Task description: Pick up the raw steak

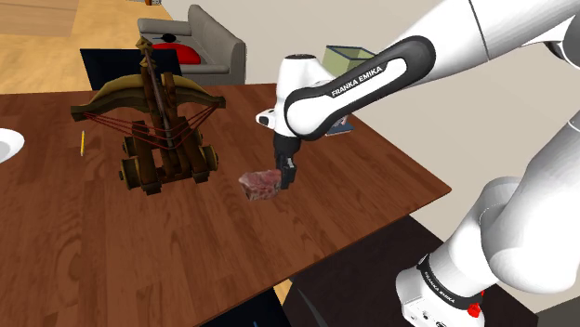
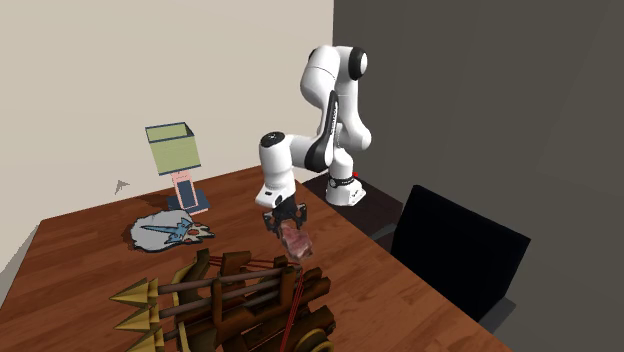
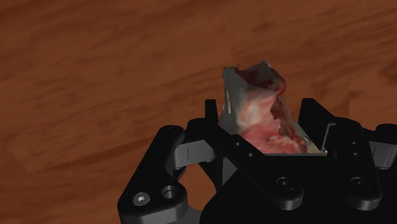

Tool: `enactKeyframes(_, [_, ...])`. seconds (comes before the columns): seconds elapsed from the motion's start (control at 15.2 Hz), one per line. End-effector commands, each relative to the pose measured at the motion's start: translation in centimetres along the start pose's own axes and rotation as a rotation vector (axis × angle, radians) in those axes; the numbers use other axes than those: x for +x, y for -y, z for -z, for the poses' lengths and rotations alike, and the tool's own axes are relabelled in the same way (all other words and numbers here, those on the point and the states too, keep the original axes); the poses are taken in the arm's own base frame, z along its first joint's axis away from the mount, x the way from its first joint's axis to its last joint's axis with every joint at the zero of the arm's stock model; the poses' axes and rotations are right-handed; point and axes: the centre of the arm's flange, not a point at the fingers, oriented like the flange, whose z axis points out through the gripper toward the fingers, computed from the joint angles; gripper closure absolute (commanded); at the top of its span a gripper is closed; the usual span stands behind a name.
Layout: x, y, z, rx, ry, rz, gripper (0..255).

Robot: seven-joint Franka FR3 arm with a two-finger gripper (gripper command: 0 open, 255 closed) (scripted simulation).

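- The black gripper (image 1: 286,178) is clamped on the raw steak (image 1: 261,184), a pinkish-red slab with pale fatty patches
- In the wrist view the steak (image 3: 262,111) sits wedged between the two fingers (image 3: 213,124), touching both and poking out past their tips towards the wood
- The steak is over the brown wooden table (image 1: 372,186), nearer its edge on the robot's side; I cannot tell whether it has cleared the surface or is resting on it
- In the second exterior view the steak (image 2: 297,242) hangs below the gripper (image 2: 287,226), with the white arm (image 2: 325,120) bent down over it from its stand
- A big wooden ballista model (image 1: 153,125) stands on the table to the shoulder view's left of the steak, near but apart from it
- A thin yellow stick (image 1: 82,142) lies beyond the ballista, and a white dish (image 1: 7,144) sits at the table's far end
- A green box-shaped thing (image 2: 173,147) and a flat blue-grey item (image 2: 168,233) are at the wall end of the table
- A black chair (image 2: 455,250) stands beside the table
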Motion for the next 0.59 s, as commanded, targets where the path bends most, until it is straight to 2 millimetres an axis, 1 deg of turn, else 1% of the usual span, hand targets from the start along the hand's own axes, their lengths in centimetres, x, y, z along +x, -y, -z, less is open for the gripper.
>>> enactKeyframes(0.0, [-0.1,0.2,1.0,0.000,0.000,0.000,255])
enactKeyframes(0.53, [-0.2,0.6,5.2,0.000,0.000,0.000,255])
